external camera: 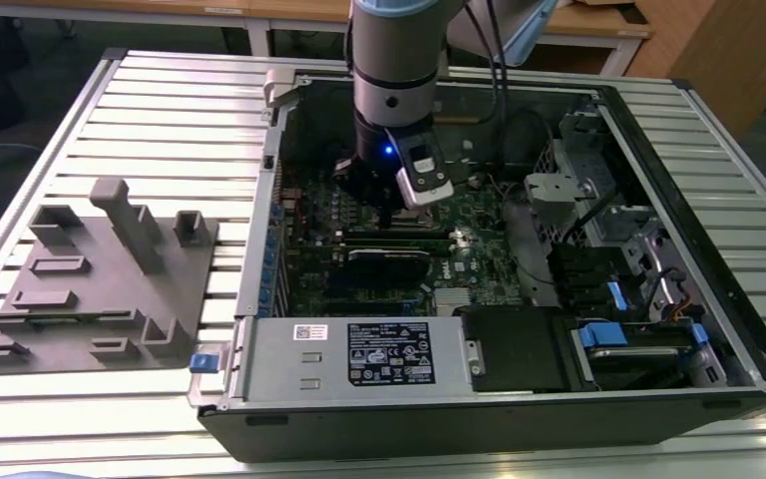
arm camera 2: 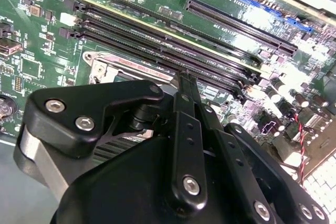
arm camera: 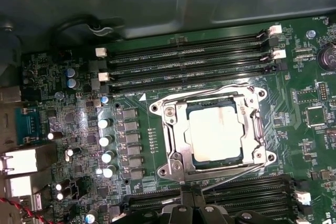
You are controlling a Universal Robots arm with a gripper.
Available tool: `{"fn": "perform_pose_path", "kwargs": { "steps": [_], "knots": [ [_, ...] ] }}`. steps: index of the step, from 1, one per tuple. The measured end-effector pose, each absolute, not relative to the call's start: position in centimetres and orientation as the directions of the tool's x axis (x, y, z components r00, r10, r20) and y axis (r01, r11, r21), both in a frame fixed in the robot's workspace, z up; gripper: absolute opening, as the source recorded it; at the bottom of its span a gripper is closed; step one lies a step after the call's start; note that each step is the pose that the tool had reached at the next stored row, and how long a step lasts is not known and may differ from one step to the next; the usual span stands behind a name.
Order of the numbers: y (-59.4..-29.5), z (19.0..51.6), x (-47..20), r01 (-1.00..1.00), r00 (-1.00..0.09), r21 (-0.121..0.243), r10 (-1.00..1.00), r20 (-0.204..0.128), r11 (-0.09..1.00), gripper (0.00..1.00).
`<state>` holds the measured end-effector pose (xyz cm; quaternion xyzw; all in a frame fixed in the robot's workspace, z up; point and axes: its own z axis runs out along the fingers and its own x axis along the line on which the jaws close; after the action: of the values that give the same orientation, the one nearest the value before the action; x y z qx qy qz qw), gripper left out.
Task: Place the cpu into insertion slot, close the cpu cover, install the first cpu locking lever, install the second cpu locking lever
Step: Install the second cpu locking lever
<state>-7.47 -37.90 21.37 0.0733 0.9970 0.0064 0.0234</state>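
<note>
In the first wrist view the cpu (arm camera: 215, 132) lies flat in the insertion slot (arm camera: 159, 107), its dull silver top showing through the window of the cpu cover (arm camera: 175, 129), which is down over it. One wire locking lever (arm camera: 231, 87) runs along the slot's side by the memory slots. Another lever (arm camera: 233, 175) slants along the opposite side, close to my fingers. My gripper (arm camera: 191, 199) is shut, its thin tips pressed together at the slot's edge (arm camera 2: 185, 77), with nothing visible between them. In the exterior view it (external camera: 403, 212) hangs inside the open computer case, over the motherboard.
Long black memory slots (arm camera: 189, 69) flank the socket on both sides. Several capacitors (arm camera: 105, 140) stand beside it. The case walls (external camera: 263, 249), a power supply (external camera: 356, 354) and cables (external camera: 543, 130) surround the board. A grey fixture (external camera: 104, 279) lies on the table at the exterior view's left.
</note>
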Motion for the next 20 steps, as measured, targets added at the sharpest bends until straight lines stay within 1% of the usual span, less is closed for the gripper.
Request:
{"fn": "perform_pose_path", "kwargs": {
  "steps": [20],
  "knots": [
    [-37.9, 20.5, -8.5, 0.146, -0.988, 0.018, 0.146, -0.045, 0.989, 0.11]
  ]
}}
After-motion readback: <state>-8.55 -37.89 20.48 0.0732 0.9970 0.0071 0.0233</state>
